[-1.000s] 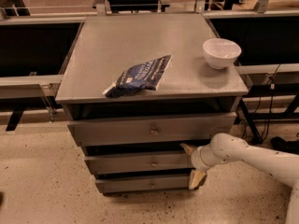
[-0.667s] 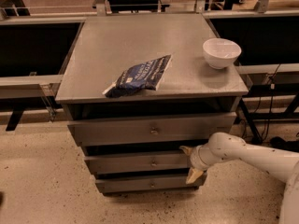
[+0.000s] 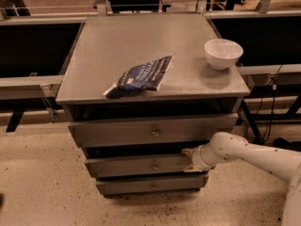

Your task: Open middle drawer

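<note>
Cabinet (image 3: 141,46): end effector (image 3: 190,160) at middle drawer (image 3: 136,165)

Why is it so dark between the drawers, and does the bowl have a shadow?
Camera view: light comes from above, so the top drawer shades the gap over the middle drawer. Camera view: the white bowl throws a soft shadow on the cabinet top in front of it. The gripper sits at the middle drawer's right end.
</note>
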Tool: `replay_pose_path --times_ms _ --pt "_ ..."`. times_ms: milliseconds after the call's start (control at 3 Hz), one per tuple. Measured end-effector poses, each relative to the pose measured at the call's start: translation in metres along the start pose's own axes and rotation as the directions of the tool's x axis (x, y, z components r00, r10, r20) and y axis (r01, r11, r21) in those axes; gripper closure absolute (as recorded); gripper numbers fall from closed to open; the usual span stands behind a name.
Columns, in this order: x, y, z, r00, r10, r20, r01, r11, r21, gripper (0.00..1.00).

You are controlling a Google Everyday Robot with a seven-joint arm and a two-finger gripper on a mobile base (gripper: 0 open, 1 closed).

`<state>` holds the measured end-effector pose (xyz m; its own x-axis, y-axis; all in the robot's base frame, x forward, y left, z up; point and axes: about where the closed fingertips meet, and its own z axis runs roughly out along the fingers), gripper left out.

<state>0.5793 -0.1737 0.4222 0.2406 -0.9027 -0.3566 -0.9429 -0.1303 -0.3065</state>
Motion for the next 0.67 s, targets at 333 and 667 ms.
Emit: replay_pose_path --times_ms 333,667 --pt "0.0000 0.0000 -0.0002 1.000 0.000 0.000 0.000 1.0000 0.000 0.57" --pt "-0.0022 -0.0019 -0.0056 1.000 0.000 0.000 0.000 1.0000 0.000 0.51"
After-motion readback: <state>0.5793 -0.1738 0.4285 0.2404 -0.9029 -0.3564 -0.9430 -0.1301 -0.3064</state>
